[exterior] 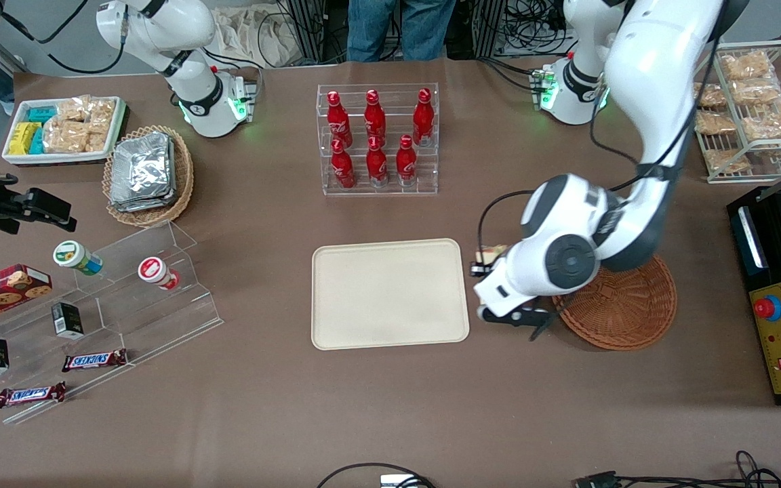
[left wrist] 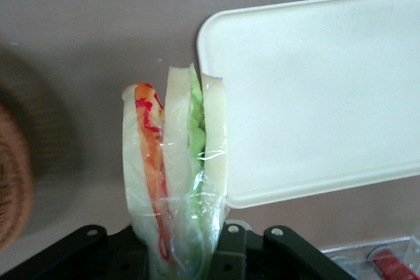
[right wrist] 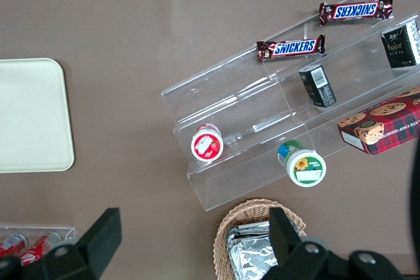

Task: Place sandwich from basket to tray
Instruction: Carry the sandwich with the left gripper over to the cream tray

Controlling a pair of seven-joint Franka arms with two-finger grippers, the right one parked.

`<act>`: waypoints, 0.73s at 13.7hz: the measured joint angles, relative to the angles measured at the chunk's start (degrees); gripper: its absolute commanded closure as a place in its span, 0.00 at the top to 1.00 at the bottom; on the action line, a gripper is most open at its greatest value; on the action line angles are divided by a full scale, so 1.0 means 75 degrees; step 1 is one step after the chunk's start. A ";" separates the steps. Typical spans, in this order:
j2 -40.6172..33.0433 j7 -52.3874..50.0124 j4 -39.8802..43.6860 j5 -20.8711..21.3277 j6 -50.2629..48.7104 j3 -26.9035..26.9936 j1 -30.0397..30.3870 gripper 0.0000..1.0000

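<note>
The sandwich (left wrist: 174,181) is gripped by the claw (left wrist: 187,254) between basket (exterior: 624,305) and tray (exterior: 388,293); its lower end is hidden by the fingers.

The arm covers the upper left of the basket (exterior: 624,305) and nearly all of the sandwich (exterior: 490,254) in the front view.

Front camera high above the table, my wrist camera close over my gripper (left wrist: 190,254), both sharing the tray (exterior: 390,325) corner.
</note>
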 measured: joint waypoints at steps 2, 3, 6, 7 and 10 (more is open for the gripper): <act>0.0479 -0.0141 0.0028 0.0000 0.0367 0.0001 -0.0271 0.00; 0.0709 -0.0149 0.0036 0.0000 0.0556 0.0002 -0.0355 0.00; 0.1309 -0.0160 0.0052 0.0004 0.1254 0.0004 -0.0621 0.02; 0.1450 -0.0179 0.0059 0.0005 0.1418 0.0006 -0.0696 0.05; 0.1729 -0.0192 0.0065 0.0013 0.1725 0.0018 -0.0746 1.00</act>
